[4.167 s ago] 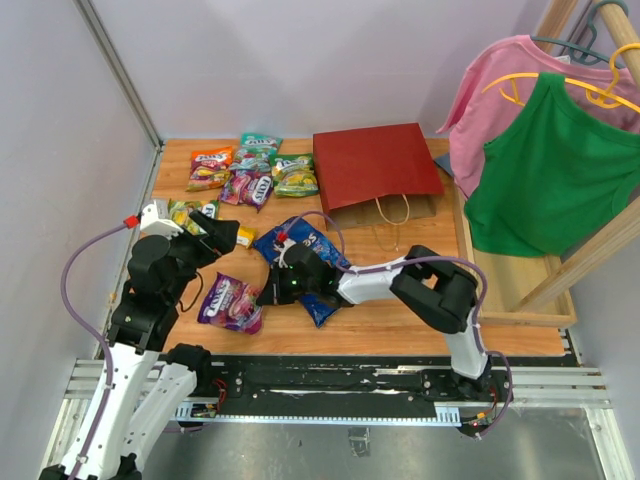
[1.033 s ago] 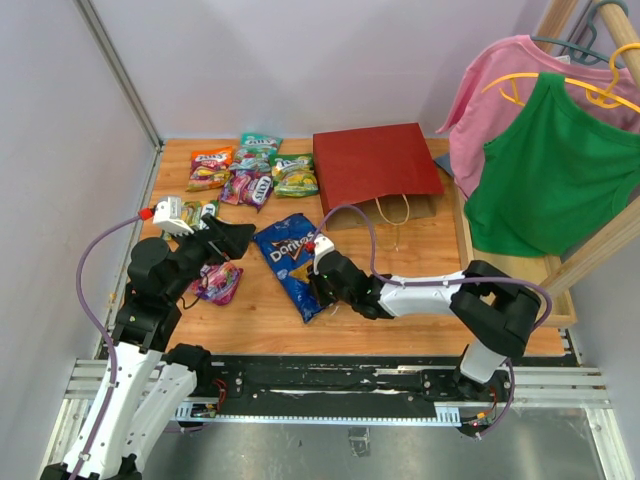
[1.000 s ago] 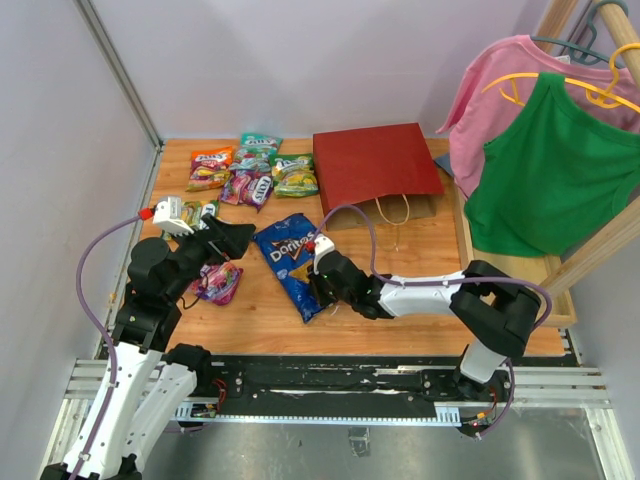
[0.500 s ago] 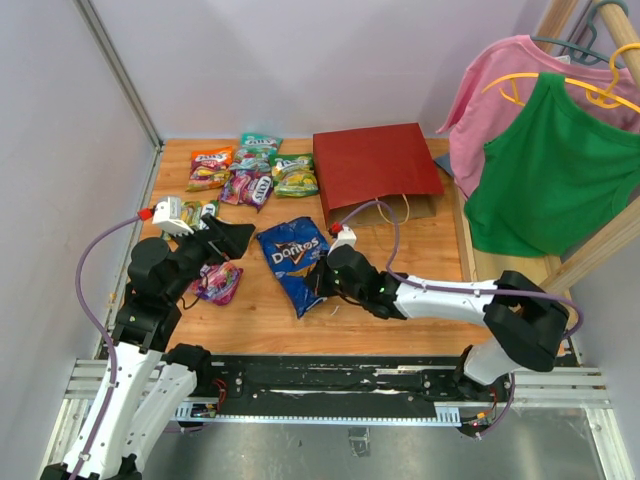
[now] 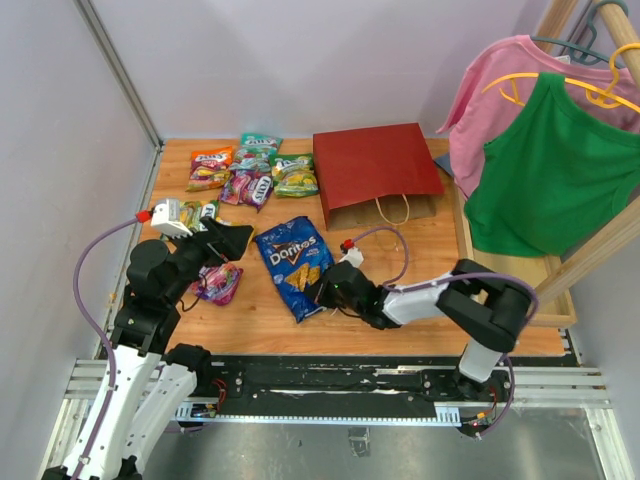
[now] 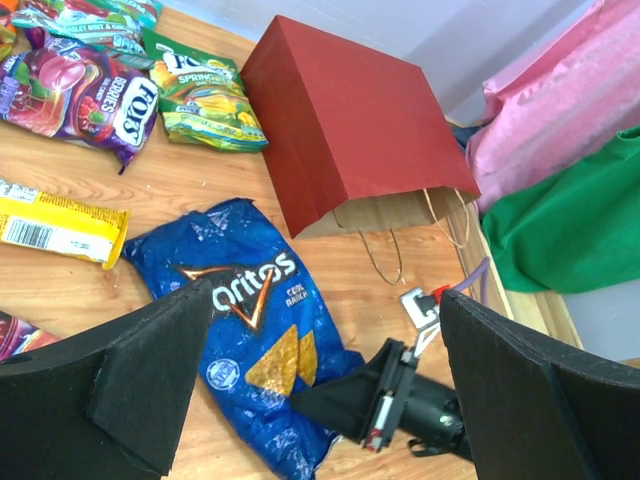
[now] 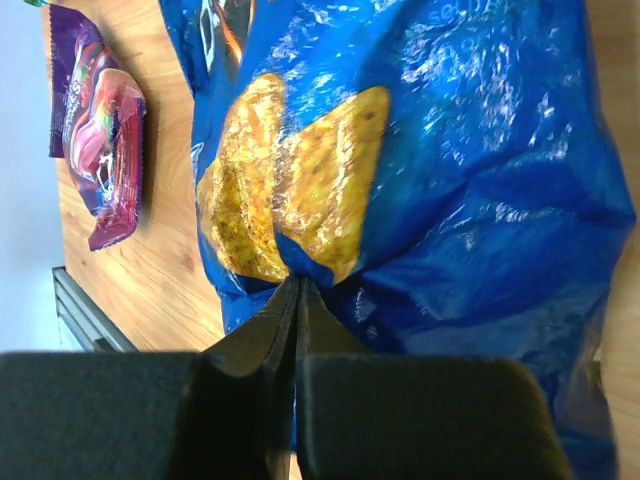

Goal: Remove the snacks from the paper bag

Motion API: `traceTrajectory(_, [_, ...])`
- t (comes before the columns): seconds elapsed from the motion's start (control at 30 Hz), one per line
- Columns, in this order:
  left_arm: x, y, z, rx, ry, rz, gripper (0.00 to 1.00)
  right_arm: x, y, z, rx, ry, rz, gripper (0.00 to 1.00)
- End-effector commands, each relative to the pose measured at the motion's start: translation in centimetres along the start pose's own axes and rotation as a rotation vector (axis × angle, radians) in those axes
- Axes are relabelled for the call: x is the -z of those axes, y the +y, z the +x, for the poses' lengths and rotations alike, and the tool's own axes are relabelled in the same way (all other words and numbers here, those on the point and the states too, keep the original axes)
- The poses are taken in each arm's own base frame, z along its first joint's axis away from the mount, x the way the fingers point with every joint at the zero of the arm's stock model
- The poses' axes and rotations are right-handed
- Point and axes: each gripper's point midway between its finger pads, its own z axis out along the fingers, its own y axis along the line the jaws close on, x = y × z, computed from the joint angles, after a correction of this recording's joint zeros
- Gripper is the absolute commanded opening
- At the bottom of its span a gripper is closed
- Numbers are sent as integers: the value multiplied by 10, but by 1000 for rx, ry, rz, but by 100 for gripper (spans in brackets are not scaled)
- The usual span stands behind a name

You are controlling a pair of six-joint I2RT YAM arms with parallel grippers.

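Doritos bag is out on the table, lying flat with the logo up, about mid-table and a bit toward the left edge. The right gripper is down low at the bag's near end. Its jaws are pinched tight together on a fold of the blue foil, and you can see the crease bunching up right at the tips in the wrist view.

The left gripper hangs above the left side of the table. Its jaws are spread wide with nothing in them, and it looks out over the Doritos bag.

The paper bag lies on its side at the far edge, right of centre, red face up. Its mouth faces the near edge and shows a strip of brown inside. Its handles are flopped onto the wood. Can't tell what's in it from here.

The other snacks are bunched in the far left corner:
- an orange packet
- a teal packet
- a purple packet
- a green packet, the closest of them to the paper bag

The yellow bar sits closer in, by the left edge, and is half hidden under the left gripper in the top view. A second purple packet lies nearer still, left of the Doritos bag and apart from it.

Off the right edge, a pink shirt and a green shirt hang on hangers.
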Motion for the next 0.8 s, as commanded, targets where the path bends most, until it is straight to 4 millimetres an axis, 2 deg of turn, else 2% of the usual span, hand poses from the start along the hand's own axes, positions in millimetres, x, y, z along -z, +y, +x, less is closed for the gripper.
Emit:
traceTrajectory(0.0, [1,-3,-8,-17,-21,6,100,-14,5,49,-73,87,-42,1])
traceTrajectory(0.13, [2,-4,-10,-21,-26,5,100,-23,11,79,-96,109,-35,1])
traceTrajectory(0.33, [3,-4,-11,-27,-25,2,100,-33,29,94,-83,93,-19,1])
traceTrajectory(0.5, [3,-3,-11,-32,-20,2,100,-43,48,84,-77,35,-21,5])
traceTrajectory(0.7, [5,-3,-12,-39,-22,-5,100,-50,67,60,-26,-62,-33,11])
traceTrajectory(0.77, [5,-3,-12,-42,-21,-4,100,-52,80,52,30,-68,-62,18])
